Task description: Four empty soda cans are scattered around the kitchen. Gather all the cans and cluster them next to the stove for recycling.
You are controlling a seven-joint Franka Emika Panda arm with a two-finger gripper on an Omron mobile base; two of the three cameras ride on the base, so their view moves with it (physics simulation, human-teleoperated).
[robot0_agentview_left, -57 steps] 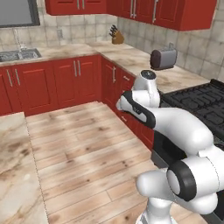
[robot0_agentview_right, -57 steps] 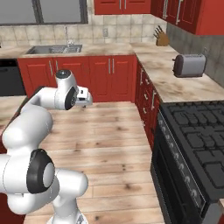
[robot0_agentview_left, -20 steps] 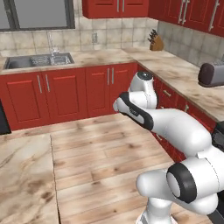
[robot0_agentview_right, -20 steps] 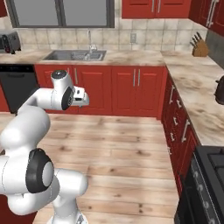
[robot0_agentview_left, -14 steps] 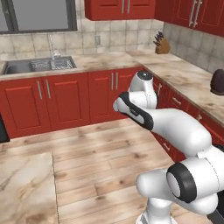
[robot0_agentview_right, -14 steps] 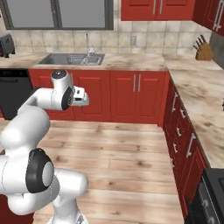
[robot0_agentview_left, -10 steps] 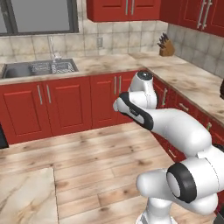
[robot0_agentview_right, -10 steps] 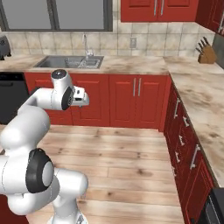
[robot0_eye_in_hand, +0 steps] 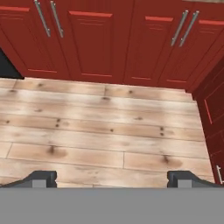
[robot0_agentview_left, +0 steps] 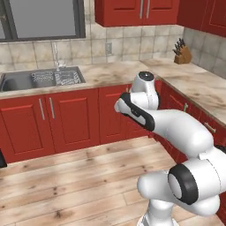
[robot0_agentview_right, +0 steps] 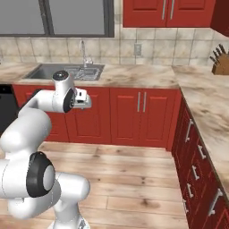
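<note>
The gripper (robot0_eye_in_hand: 112,178) stands wide with nothing between its tips, held in front of the folded arm and looking down at the bare wooden floor (robot0_eye_in_hand: 105,131) below the red cabinets (robot0_eye_in_hand: 100,39). The whole scene has swung since a moment ago: the stove has slid out of the base views and the sink (robot0_agentview_left: 42,78) now sits nearly straight ahead, so the base is turning, not the things. I judge this a search for a can; no soda can shows here. Around the sink, the beige marbled desk (robot0_agentview_right: 134,75) runs to the corner, where a knife block (robot0_agentview_left: 182,54) stands right of the sink against tan tiles under the red upper cabinets.
</note>
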